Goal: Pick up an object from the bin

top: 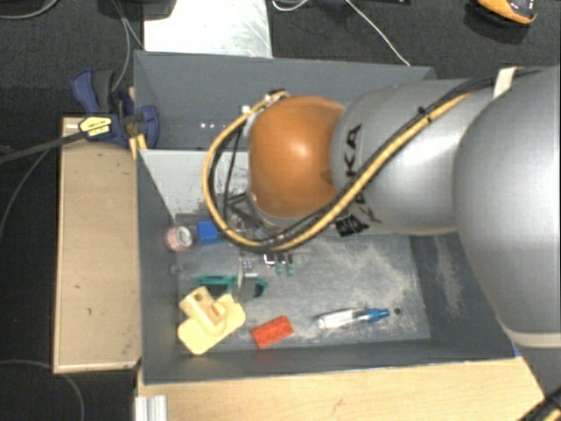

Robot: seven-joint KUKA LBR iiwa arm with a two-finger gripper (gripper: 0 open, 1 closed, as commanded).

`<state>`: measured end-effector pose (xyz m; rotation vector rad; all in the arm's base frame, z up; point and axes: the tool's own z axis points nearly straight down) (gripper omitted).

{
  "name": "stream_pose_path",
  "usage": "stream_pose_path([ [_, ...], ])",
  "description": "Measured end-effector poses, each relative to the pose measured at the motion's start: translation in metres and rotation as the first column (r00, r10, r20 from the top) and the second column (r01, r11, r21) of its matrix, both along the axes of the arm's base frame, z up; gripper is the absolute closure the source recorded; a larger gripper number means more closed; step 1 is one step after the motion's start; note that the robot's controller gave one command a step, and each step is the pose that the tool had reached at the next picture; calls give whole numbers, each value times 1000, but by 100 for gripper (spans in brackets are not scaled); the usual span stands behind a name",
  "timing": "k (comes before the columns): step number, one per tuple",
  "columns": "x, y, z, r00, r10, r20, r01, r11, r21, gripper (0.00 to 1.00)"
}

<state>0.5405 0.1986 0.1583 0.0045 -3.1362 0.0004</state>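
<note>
1 cam, set above the bin (pixel 202 95), looking down w/ a slight tilt, prob. from the near-rim side. Fairly close: bin spans most of the frame. The arm (pixel 491 191) enters from frame right, covering the bin's far-right part.

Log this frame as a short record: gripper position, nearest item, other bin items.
gripper: low in the bin, toward the view's left
nearest: green piece, beside it on the view's left
front row: yellow plastic piece, red block, white-and-blue pen
left wall: blue piece, small clear cylinder
grasp: cannot tell
</note>
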Motion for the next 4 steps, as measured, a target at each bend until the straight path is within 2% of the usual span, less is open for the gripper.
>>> stream_pose_path([
  [1,2,-1,5,1000,-6,8,5,1000,2,0],
  [2,-12,0,-74,989,149,5,-149,989,2,0],
  [3,-19,4,-91,980,198,8,-198,980,1,0],
  [4,-46,11,-87,951,309,11,-309,951,2,0],
])
